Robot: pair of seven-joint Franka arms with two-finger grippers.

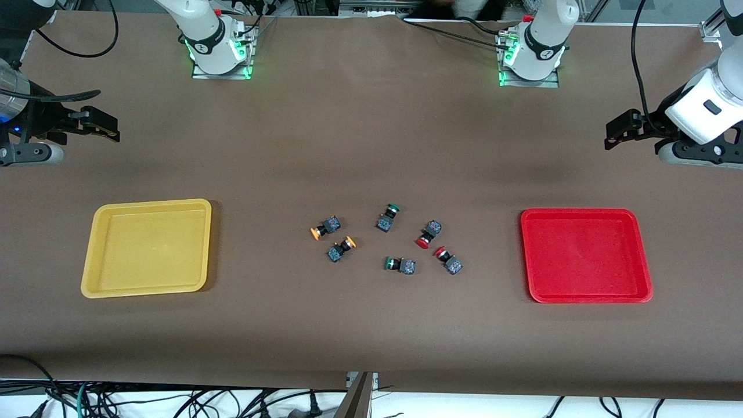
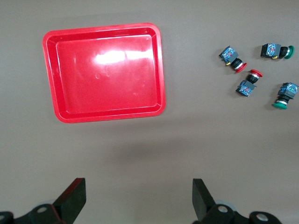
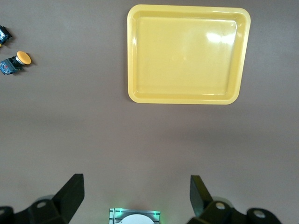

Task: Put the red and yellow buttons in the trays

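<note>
A: Bench [image 1: 371,145] check. We logged the yellow tray [image 1: 98,249] at the right arm's end and the red tray [image 1: 641,255] at the left arm's end, well apart. Neither held anything.

B: Buttons?

A: Six lay loose on the bench between the trays, all on their sides. The two yellow buttons [image 1: 325,227] [image 1: 341,249] sat toward the yellow tray, just beside each other. The two red buttons [image 1: 428,234] [image 1: 448,260] sat toward the red tray, one nearer the front camera than the other. We noted a green button [image 1: 388,217] farthest from the front camera and a second green button [image 1: 400,265] among the nearest.

B: Grippers?

A: The left gripper [image 1: 616,132] hung in the air at the left arm's end, over bare bench, and its arm waited. The left wrist view showed its jaws wide apart, holding nothing, with the red tray [image 2: 161,70], both red buttons [image 2: 232,59] [image 2: 247,85] and both green ones in sight.

B: And the right one?

A: The right gripper [image 1: 103,126] hung over bare bench at the right arm's end. Its jaws stood wide apart too, gripping nothing. Its wrist view took in the yellow tray [image 3: 133,56] and one yellow button [image 3: 15,63].
</note>
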